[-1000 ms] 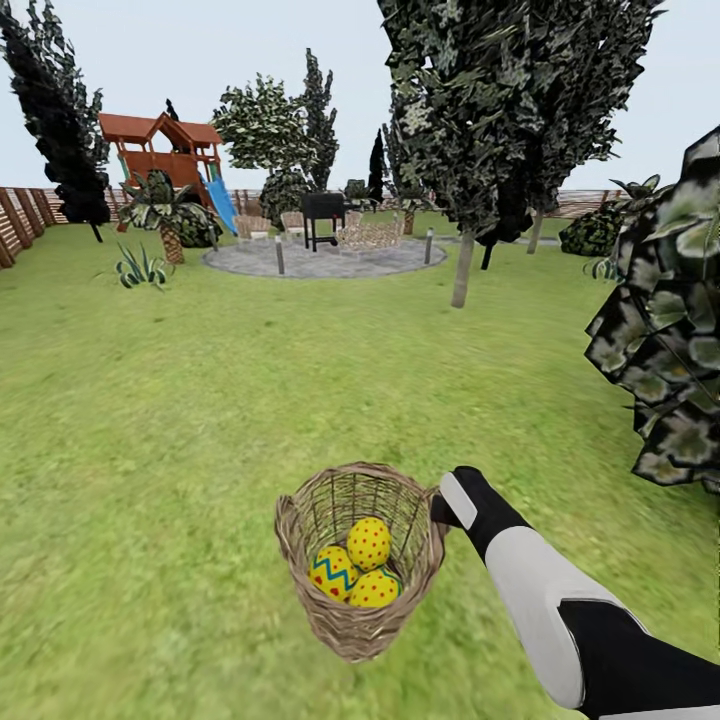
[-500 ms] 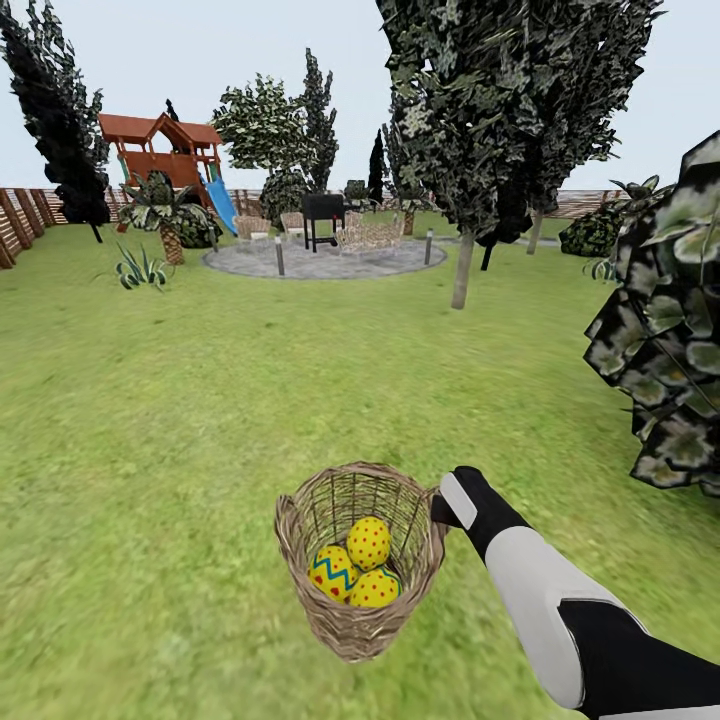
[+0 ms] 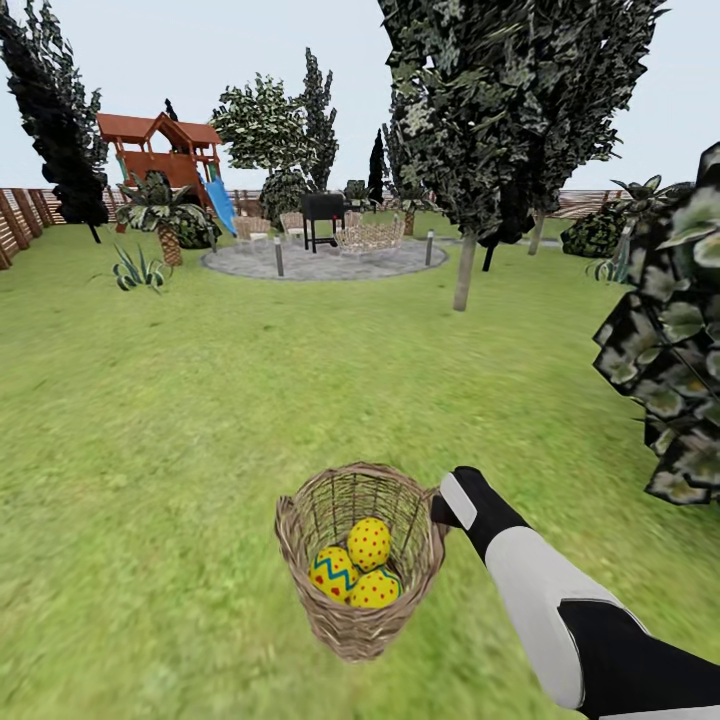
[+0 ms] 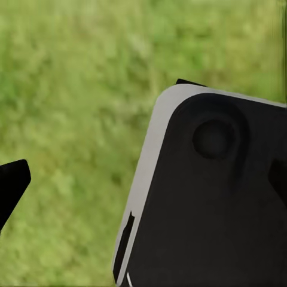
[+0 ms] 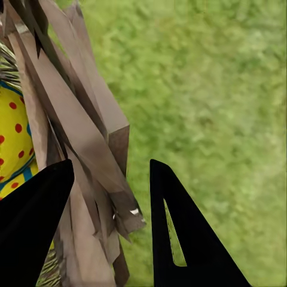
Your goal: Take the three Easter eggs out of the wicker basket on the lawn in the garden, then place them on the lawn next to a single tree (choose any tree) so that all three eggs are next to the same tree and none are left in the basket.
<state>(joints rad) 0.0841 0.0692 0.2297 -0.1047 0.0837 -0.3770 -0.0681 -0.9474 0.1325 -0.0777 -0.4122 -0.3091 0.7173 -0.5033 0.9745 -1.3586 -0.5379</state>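
The wicker basket (image 3: 360,555) does not hide the right claw's (image 3: 436,512) fingertips.

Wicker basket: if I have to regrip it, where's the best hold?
Probably the rim of the wicker basket at its right loop handle, coming from the robot's right, where the right gripper has its jaws astride the weave. The basket tapers downward and the three Easter eggs fill the inside, so the wall offers less purchase.

Your right arm reaches forward and up from the lower right, wrist straight. Its gripper (image 5: 110,209) is clamped on the wicker basket (image 3: 360,550) at the rim, one finger (image 5: 33,221) inside, the other outside the wall.
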